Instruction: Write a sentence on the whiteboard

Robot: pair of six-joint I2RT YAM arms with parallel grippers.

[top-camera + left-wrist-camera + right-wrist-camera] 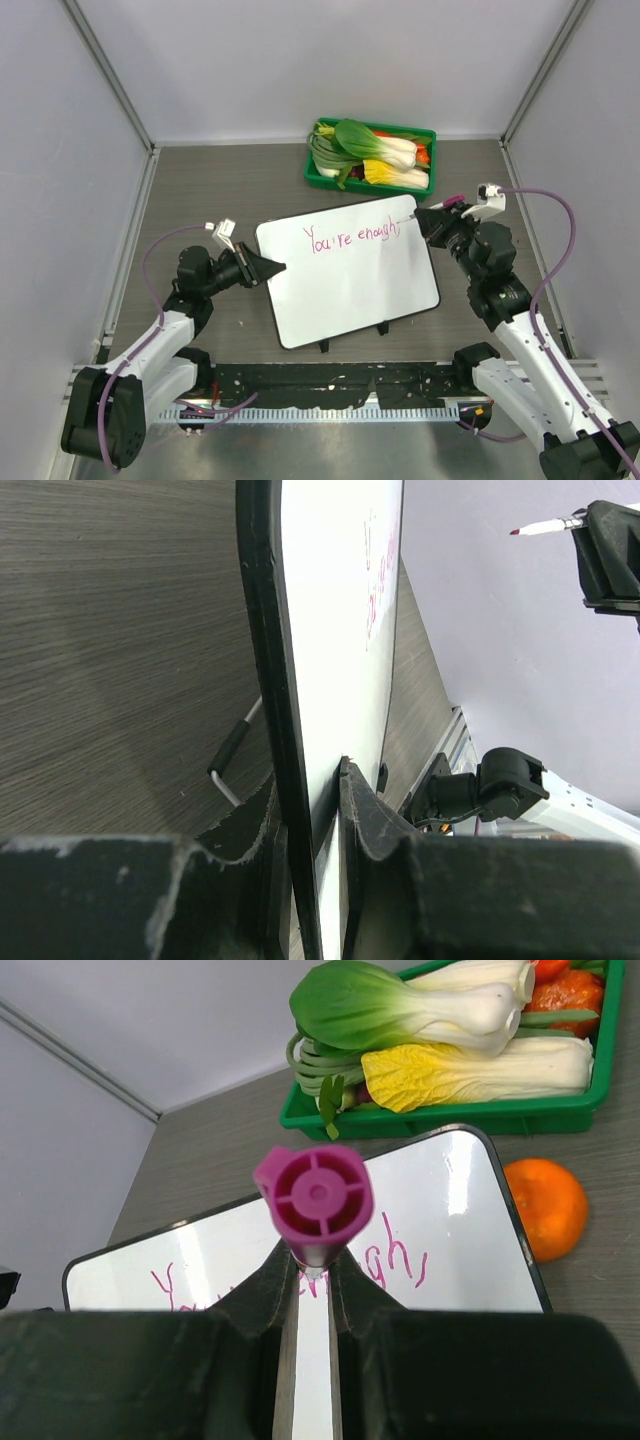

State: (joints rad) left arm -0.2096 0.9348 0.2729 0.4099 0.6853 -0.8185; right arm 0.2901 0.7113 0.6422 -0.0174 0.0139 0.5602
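The grey wood-grain table (pixel 200 200) carries everything. The whiteboard (pixel 350 295) stands propped up on it between the two claws, turned a little, with one short side towards each claw. Two small black clips (pixel 382 328) sit on its near edge.

Beyond the right claw, at the far side of the table, stands a green tray (pixel 428 134). In it are a bok choy (pixel 375 145), a napa cabbage (pixel 395 176) and something red-orange that I cannot name.

The left claw (pixel 272 268) is closed on the whiteboard's rim at the left side. In the left wrist view one finger (pixel 375 820) lies over the white face, the other is under the board, and the black rim passes between them. Just beside this claw a wire leg (pixel 232 762) shows under the board.

The right claw (pixel 425 220) is closed around a marker (pixel 313 1195). Its pink end faces back to the wrist camera and its tip points ahead of the claw, at the board's far right corner. Whether the tip touches the surface I cannot tell.

An orange (pixel 545 1205) lies on the table to the right of this claw, just beside the board's edge.

The sentence (pixel 352 238) is in thin pink writing and reads about "You're enough". It ends just ahead of the marker's tip and runs from there towards the left claw's side.
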